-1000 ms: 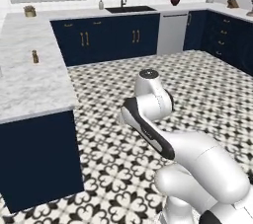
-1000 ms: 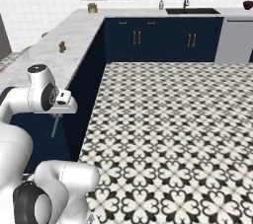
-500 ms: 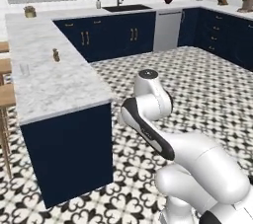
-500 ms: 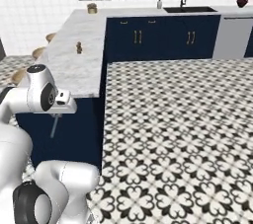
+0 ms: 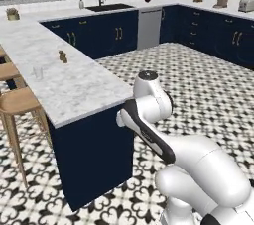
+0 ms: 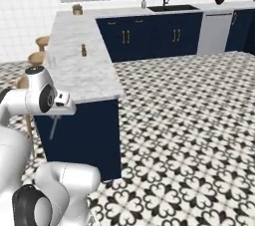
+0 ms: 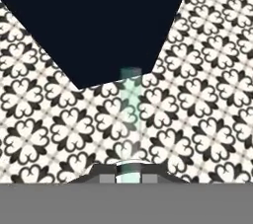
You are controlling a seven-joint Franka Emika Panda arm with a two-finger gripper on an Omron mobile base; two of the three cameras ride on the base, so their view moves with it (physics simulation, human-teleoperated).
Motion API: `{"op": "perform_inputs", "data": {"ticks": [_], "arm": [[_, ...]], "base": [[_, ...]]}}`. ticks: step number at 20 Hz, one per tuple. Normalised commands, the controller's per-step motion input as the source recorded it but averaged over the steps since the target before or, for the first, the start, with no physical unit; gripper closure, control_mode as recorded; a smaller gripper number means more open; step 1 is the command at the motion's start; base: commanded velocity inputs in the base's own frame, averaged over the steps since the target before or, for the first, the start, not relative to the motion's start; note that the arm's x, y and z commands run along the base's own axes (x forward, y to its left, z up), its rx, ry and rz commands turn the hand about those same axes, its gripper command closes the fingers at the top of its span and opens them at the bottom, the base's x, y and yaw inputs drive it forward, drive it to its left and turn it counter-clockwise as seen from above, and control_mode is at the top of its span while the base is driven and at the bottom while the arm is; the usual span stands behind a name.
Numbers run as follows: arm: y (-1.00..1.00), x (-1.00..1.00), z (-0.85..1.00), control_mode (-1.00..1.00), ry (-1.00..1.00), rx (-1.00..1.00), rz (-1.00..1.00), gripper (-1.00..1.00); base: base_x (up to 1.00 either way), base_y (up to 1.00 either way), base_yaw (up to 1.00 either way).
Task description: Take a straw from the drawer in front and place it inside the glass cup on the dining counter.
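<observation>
Straw [image 7: 131, 104]: clamped between closed gripper [image 7: 129, 172] jaws, projecting toward 12 o'clock over patterned floor.
Glass cup [image 5: 37, 73]: on dining counter [image 5: 74, 90], 9 o'clock side near stools, well apart from gripper.
Done: pickup judged complete. Left: approach to cup, insertion.

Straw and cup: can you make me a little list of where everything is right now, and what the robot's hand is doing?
straw: pale thin stick, held in the gripper, pointing out over the patterned floor
gripper: shut on the straw
glass cup: clear, upright on the dining counter, nothing in it yet
dining counter: marble top on a navy base
stools: wooden, along the counter's far side
brown shaker: on the counter, apart from the cup
step left: put the straw in the cup
</observation>
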Motion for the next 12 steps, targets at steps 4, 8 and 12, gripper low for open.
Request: {"op": "perform_inputs", "data": {"ticks": [4,8,12], "arm": [[0.00,0.00,0.00,1.00,0.00,0.00,0.00,1.00],[0.00,0.00,0.00,1.00,0.00,0.00,0.00,1.00],[0.00,0.00,0.00,1.00,0.00,0.00,0.00,1.00]], "base": [[0.14,1.00,-0.34],[0.04,1.00,-0.35],[0.00,1.00,-0.35]]}}
